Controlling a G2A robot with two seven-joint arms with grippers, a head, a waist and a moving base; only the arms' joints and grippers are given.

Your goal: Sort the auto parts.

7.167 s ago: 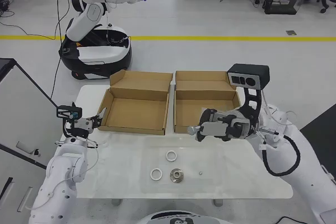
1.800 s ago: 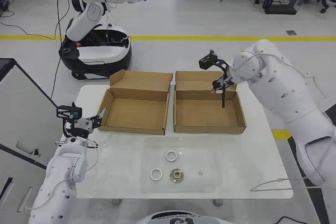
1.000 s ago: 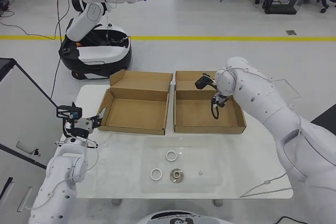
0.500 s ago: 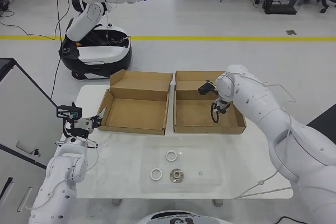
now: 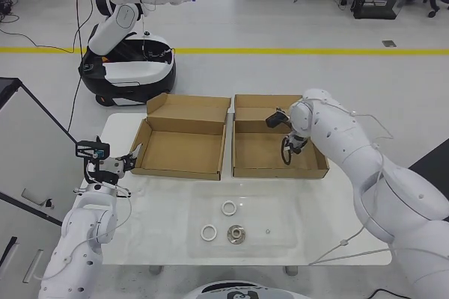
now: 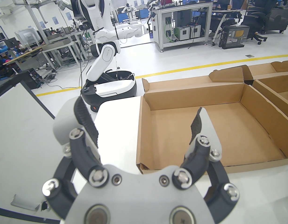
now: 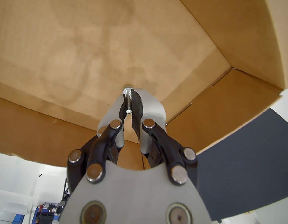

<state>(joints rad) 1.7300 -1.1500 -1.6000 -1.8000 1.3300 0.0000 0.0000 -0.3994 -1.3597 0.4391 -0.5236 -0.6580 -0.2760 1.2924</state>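
My right gripper [image 7: 128, 96] is shut on a silver threaded bolt [image 7: 128, 100], its head down close to the floor of the right cardboard box [image 5: 309, 166]; from above that gripper [image 5: 286, 155] hangs inside the box near its right wall. The left cardboard box [image 5: 181, 174] holds nothing. My left gripper [image 6: 144, 115] stands open in the air at the left box's outer side, seen from above as the left gripper [image 5: 135, 156] at the table's left edge. On the table front lie two white rings [image 5: 229, 208] [image 5: 208, 233], a metal bearing-like part [image 5: 236, 235] and a tiny part [image 5: 269, 230].
Both boxes have back flaps [image 5: 188, 104] folded open. A white table [image 5: 337, 224] carries everything; its right front area is bare. Another robot's base [image 5: 131, 71] stands on the floor behind the table.
My right arm swung from high in front of the right box to above it, then lowered the bolt into it. In the last half second it barely moved. The left arm stayed still.
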